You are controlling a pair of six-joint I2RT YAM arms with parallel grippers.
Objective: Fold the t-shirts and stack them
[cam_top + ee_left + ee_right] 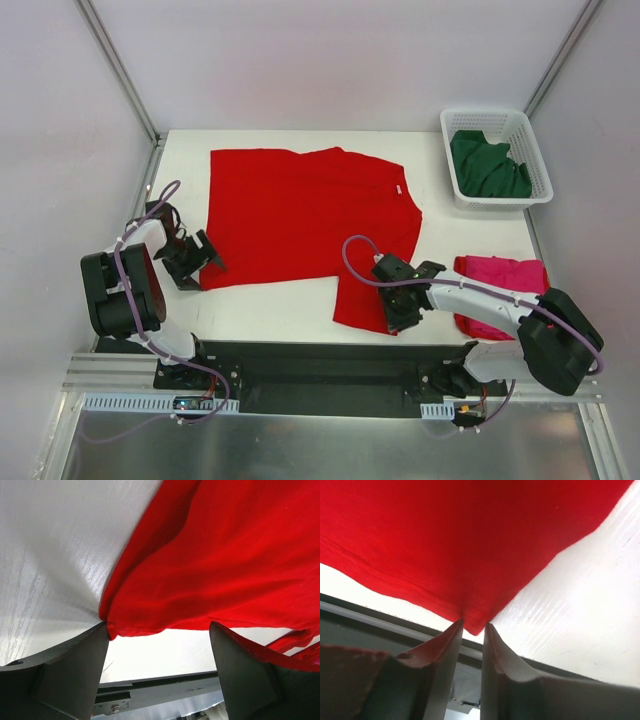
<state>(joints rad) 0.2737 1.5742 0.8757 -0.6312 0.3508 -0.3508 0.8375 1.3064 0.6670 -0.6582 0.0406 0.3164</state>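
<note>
The bright red t-shirt point(300, 210) lies spread flat on the white table, filling most of the left and middle. My left gripper point(205, 262) sits at the shirt's near-left corner, jaws wide open. In the left wrist view the corner of the red t-shirt point(225, 555) lies by the left finger of the left gripper point(159, 627). My right gripper point(395, 318) is at the near hem corner. In the right wrist view the right gripper point(472, 625) is closing on the tip of the red t-shirt point(445, 530). The magenta-pink t-shirt point(500, 280) lies bunched at the near right. The dark green t-shirt point(487, 165) is in the basket.
A white lattice basket point(448, 150) stands at the far right corner of the table. The table's near edge meets a black rail point(320, 360) carrying both arm bases. Metal frame posts stand at the far corners.
</note>
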